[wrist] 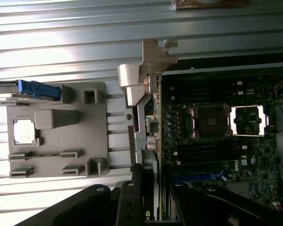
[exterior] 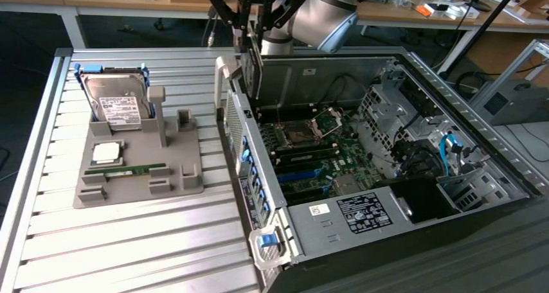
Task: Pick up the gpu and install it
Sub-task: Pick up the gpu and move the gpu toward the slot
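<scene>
The gpu [exterior: 254, 68] hangs on edge, a thin dark card with its silver bracket [exterior: 226, 67] at one end, over the rear wall of the open computer case [exterior: 343, 216]. My gripper [exterior: 249, 33] is shut on the card's upper part. In the wrist view the gpu [wrist: 150, 108] shows edge-on, running from my gripper [wrist: 149, 186] out to the silver bracket [wrist: 137, 77]. It lines up along the edge of the motherboard [wrist: 217, 155], still above it. The black fingers [wrist: 129, 202] sit on either side of the card.
A grey fixture tray [exterior: 184, 177] on the slatted table at the exterior view's left holds a silver hard drive [exterior: 116, 103], a CPU [exterior: 107, 153] and a green RAM stick [exterior: 128, 170]. Inside the case are the CPU socket [exterior: 302, 133], cables and a power supply [exterior: 364, 213].
</scene>
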Action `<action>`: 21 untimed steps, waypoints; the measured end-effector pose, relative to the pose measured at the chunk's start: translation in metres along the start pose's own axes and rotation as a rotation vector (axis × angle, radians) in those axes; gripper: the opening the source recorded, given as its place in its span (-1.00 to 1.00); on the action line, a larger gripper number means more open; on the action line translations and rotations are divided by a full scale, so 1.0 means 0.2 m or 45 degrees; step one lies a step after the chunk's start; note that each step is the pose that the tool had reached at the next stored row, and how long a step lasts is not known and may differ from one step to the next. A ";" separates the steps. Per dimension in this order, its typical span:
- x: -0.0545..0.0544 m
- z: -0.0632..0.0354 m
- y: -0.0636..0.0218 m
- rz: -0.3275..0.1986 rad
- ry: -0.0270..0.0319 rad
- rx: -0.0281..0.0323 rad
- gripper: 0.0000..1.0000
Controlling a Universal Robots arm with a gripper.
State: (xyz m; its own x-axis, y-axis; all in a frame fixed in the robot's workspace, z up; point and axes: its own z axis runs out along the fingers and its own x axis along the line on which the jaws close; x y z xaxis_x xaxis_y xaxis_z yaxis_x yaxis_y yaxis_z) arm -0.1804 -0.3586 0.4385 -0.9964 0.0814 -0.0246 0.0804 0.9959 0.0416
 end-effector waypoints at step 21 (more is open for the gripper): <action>-0.12 0.004 -0.027 0.000 0.0015 0.0001 -0.46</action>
State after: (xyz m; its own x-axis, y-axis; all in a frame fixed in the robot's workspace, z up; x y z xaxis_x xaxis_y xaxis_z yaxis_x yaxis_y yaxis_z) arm -0.1565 -0.3660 0.4380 -0.9964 0.0814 -0.0234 0.0803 0.9959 0.0416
